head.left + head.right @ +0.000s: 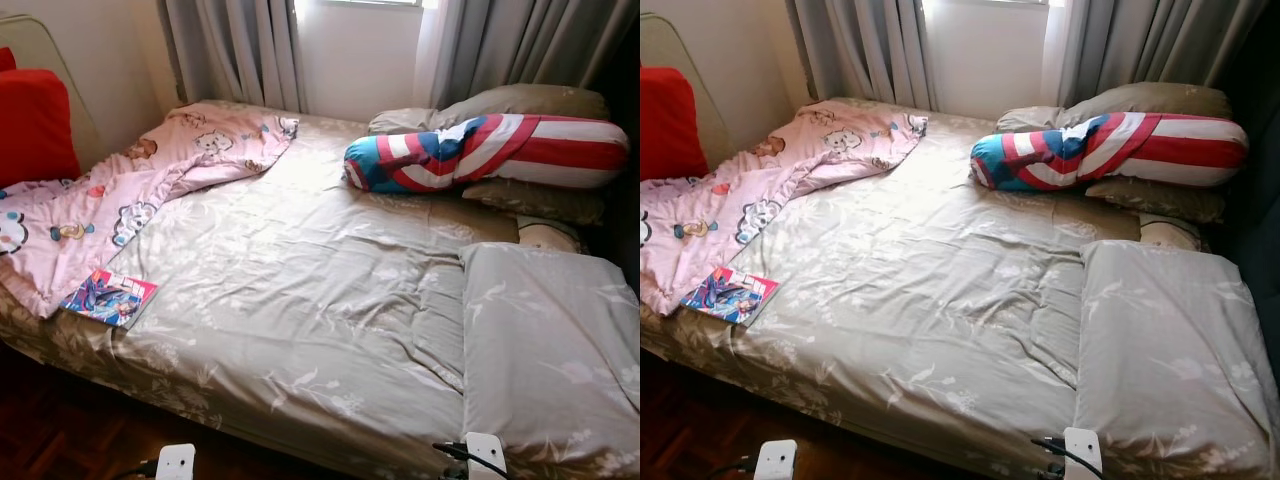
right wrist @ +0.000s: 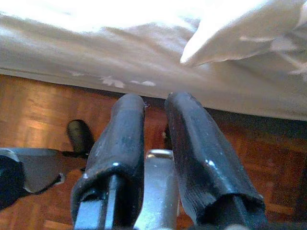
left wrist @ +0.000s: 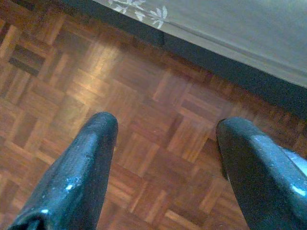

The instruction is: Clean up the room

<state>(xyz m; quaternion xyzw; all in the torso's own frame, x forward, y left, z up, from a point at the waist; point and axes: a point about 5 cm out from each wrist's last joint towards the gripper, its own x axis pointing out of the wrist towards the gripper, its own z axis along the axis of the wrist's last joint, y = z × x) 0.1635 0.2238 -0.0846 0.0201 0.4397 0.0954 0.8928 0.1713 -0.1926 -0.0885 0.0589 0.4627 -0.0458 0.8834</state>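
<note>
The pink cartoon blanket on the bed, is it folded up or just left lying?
Left lying, unfolded. The pink cartoon-print blanket sprawls crumpled along the bed's left side, one corner flipped over near the grey curtains.

A blanket [image 1: 120,190] is lying along the bed's [image 1: 300,300] left side, a magazine [image 1: 108,297] sitting at its near edge. Pillows [image 1: 520,150] are lying stacked at the far right, another pillow [image 1: 550,340] resting nearer.

left pincer [image 3: 165,136]: two long black fingers spread wide, empty, pointing down | right pincer [image 2: 154,108]: black fingers close together, narrow gap, nothing between | both arms low, bottom of frame
</note>
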